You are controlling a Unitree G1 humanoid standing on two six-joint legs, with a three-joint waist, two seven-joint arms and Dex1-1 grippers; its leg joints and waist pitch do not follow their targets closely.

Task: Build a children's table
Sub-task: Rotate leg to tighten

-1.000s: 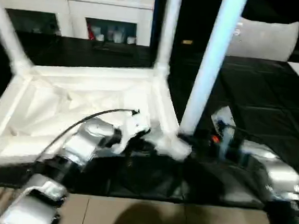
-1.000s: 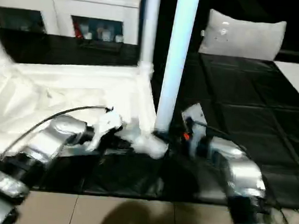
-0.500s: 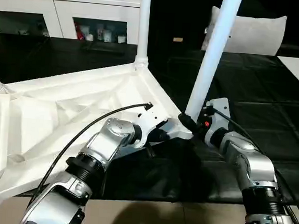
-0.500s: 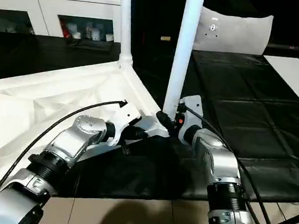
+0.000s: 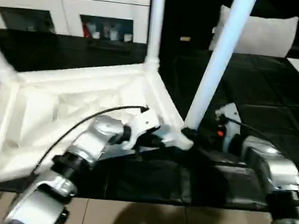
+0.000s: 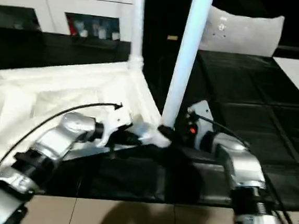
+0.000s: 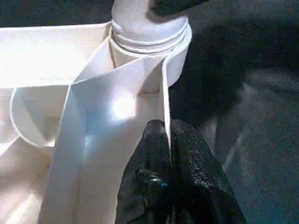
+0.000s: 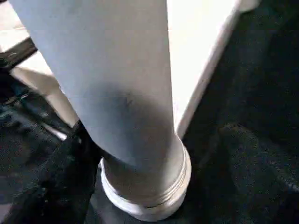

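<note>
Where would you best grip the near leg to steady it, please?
Probably low on the near leg, just above its socket, coming level from the right gripper side: the tube stands upright, slightly tilted, and the tabletop walls block the other side.

The two eye views look forward and down from the robot's head, set slightly apart. Both cover the same area: the upturned table top (image 5: 82, 101), the near leg (image 5: 217, 60) in its corner socket (image 7: 149, 46), the black bench (image 6: 255, 100) and a white cabinet (image 5: 69, 10) behind. The left wrist view looks along the left gripper (image 7: 169, 149), close to the top's rim, toward that same socket. The right wrist view looks from very near at the leg's base. All four views share this socket corner.
</note>
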